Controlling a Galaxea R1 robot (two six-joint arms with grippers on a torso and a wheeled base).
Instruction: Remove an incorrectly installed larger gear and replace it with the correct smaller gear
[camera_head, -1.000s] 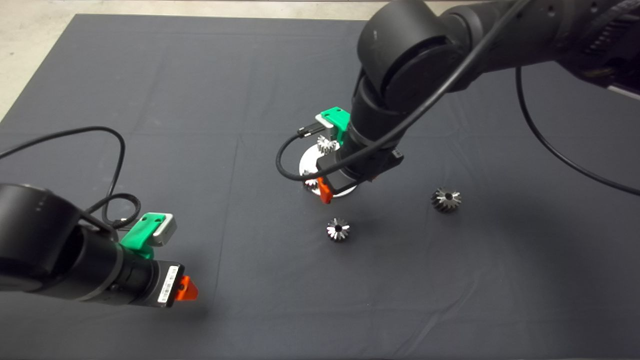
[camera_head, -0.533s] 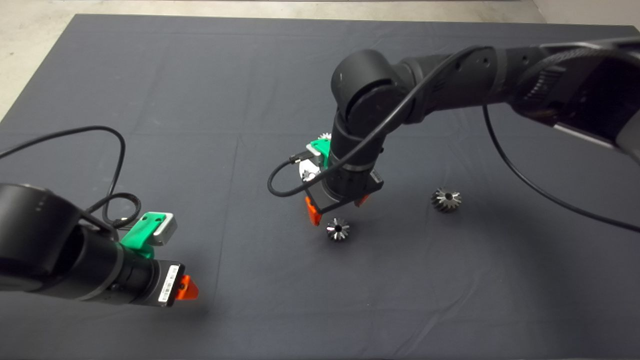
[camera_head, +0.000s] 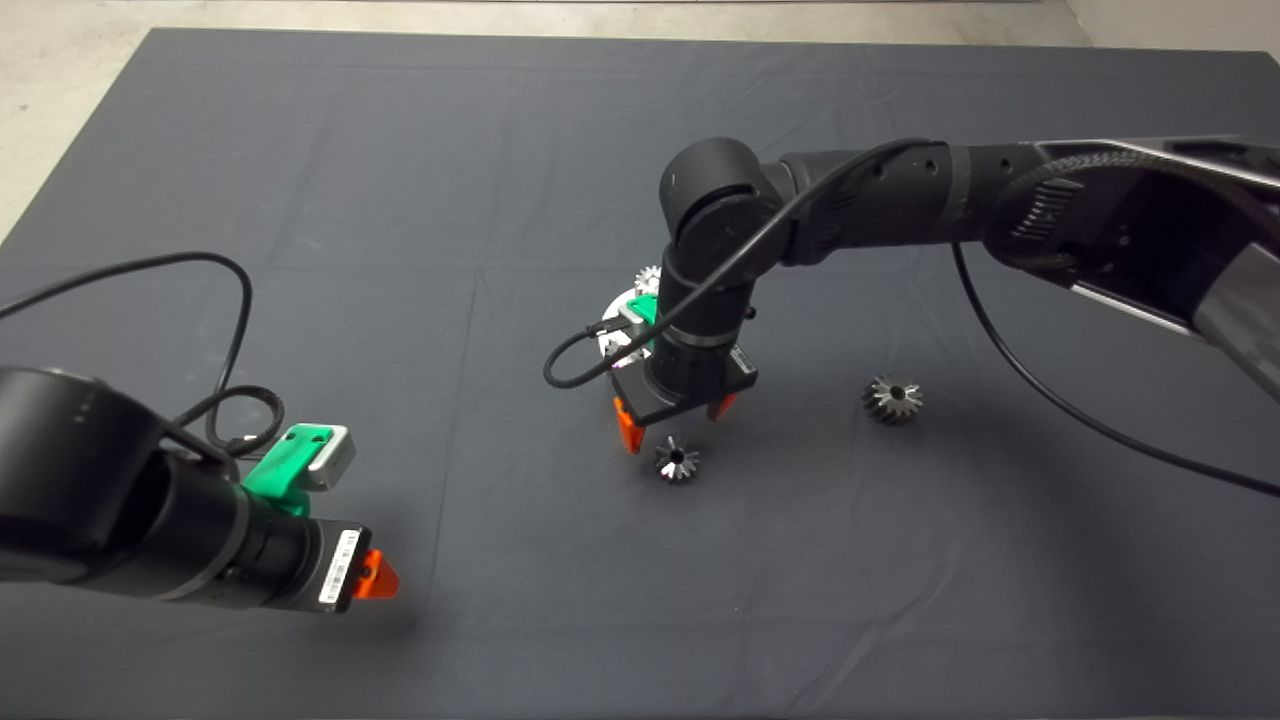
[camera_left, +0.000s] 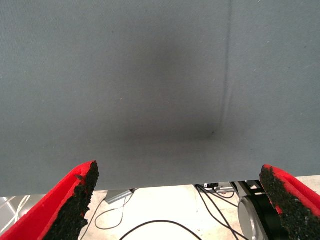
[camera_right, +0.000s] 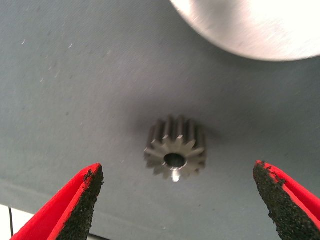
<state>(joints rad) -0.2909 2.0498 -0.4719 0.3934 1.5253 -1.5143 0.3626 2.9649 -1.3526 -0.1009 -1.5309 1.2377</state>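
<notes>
The smaller gear (camera_head: 676, 458), shiny silver with a dark centre hole, lies flat on the mat in front of a round silver plate (camera_head: 611, 336). My right gripper (camera_head: 673, 420) hangs just above and slightly behind it, open, with one red finger on either side. In the right wrist view the smaller gear (camera_right: 175, 150) sits between the widely spread fingers (camera_right: 82, 200) with nothing touching it. The larger gear (camera_head: 891, 398), dark grey, rests alone on the mat to the right. My left gripper (camera_head: 372, 578) is parked open at the lower left.
Another small silver gear (camera_head: 648, 277) shows at the plate's far edge, half hidden by the right arm. The silver plate (camera_right: 250, 25) is close beyond the smaller gear. A black cable (camera_head: 230, 330) loops over the mat by the left arm.
My right arm has swung from over the silver plate toward the front and come down over the smaller gear. The left arm and both loose gears have not moved.
</notes>
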